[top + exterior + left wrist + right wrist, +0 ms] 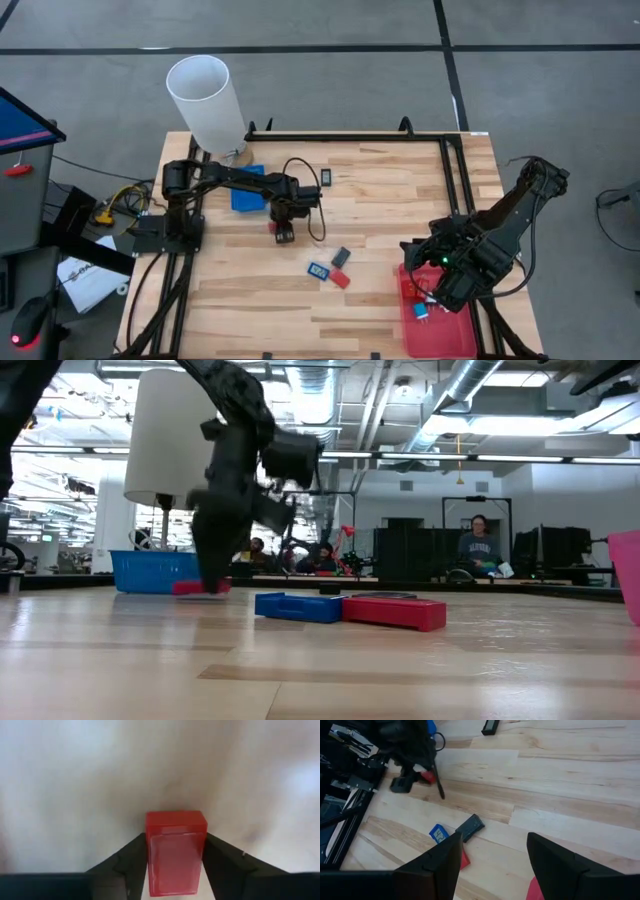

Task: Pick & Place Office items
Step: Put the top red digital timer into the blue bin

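Left gripper (174, 865) pinches a red piece (175, 851) on the table centre-left. Right gripper (492, 865) hangs open, empty, over the red tray (455, 335) at five o'clock, which has a few pieces in. Three pieces (330, 270) wait mid-table, a black one (326, 178) at twelve: plenty left.

On the wooden worktop (320, 670), the left arm's pincer (213, 582) reaches down onto a small red piece (192, 588) at the left, in front of a blue bin (150, 571). Right of it, a blue piece (297, 606) lies touching a red piece (395, 611). A white cylinder (165, 440) stands behind.
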